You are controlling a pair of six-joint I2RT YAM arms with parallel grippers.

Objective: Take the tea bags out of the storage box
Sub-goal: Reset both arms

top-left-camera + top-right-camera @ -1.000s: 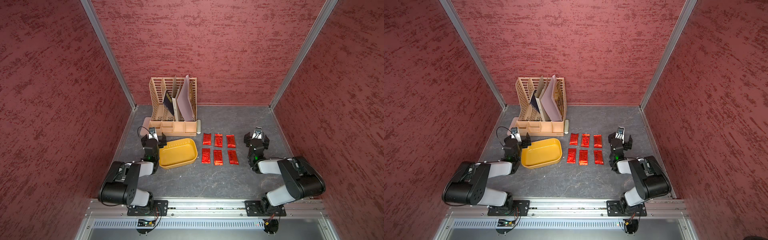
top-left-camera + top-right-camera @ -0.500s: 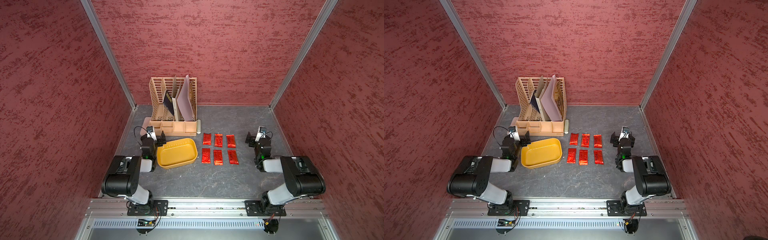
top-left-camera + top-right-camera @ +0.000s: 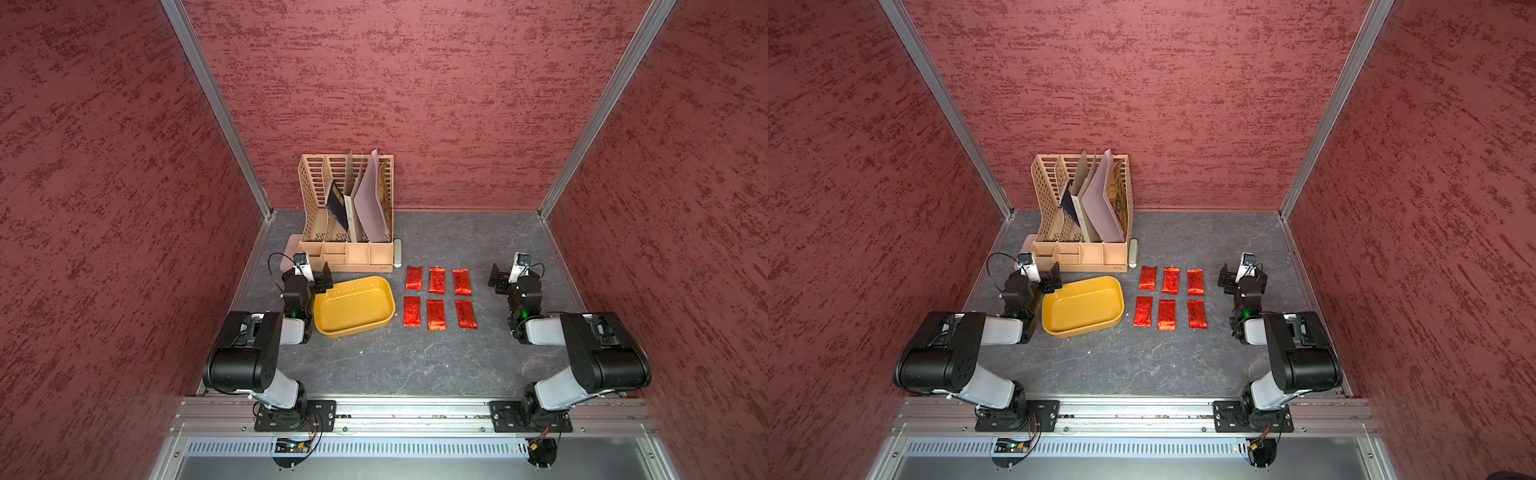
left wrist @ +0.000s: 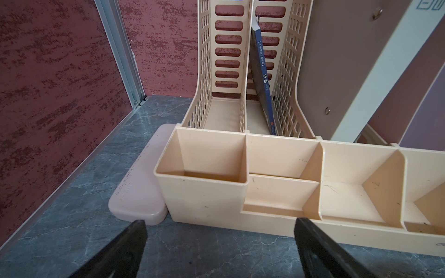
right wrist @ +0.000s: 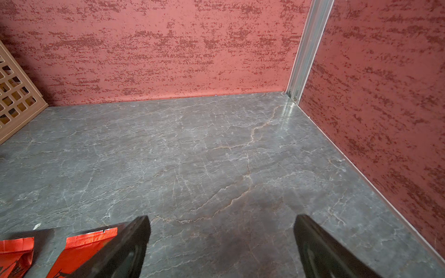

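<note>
We observed the six tea bags (image 3: 436,314) laid flat on the table (image 3: 374,365) in two rows of three, just beside the storage box (image 3: 353,328) and outside it. The left gripper (image 4: 219,223) and the right gripper (image 5: 221,219) both stood released, jaws spread wide, holding nothing.

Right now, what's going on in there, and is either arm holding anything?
Nothing is being handled. The six tea bags lie in two rows of three on the table, beside the box, which is empty. The left gripper sits open by the box, facing the organizer. The right gripper sits open beside the tea bags. Both are empty.
</note>
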